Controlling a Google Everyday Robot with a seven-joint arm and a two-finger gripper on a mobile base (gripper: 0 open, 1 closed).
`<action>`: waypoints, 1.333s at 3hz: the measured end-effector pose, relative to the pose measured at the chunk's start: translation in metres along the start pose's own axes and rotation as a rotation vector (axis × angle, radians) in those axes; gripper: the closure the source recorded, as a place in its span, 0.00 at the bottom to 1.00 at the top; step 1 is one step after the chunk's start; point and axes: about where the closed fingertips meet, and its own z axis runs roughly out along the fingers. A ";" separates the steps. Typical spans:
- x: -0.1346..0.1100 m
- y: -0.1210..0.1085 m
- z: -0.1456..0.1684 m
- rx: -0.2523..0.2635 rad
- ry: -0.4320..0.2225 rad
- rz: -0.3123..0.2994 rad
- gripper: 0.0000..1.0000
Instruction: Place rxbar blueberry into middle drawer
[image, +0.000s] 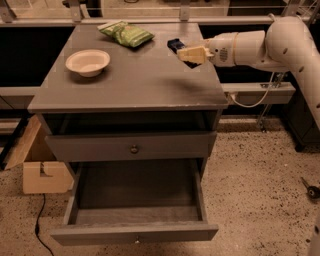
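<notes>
The rxbar blueberry (175, 44), a small dark navy bar, sticks out to the upper left of my gripper (185, 52). The gripper is shut on it and holds it a little above the right rear of the grey cabinet top (135, 85), where it casts a shadow. The white arm reaches in from the right. The middle drawer (75, 200) is pulled open low at the front of the cabinet, and its grey floor is bare. It lies well below and in front of the gripper.
A white bowl (88, 61) sits on the left of the top and a green snack bag (126, 33) at the rear. A shut drawer front with a dark knob (134, 148) sits above the open drawer. A cardboard box (37, 167) stands on the floor at the left.
</notes>
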 end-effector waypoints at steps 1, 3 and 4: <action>-0.005 0.018 0.008 -0.054 -0.008 -0.081 1.00; 0.007 0.056 -0.002 -0.143 0.019 -0.162 1.00; 0.044 0.138 -0.030 -0.287 0.089 -0.289 1.00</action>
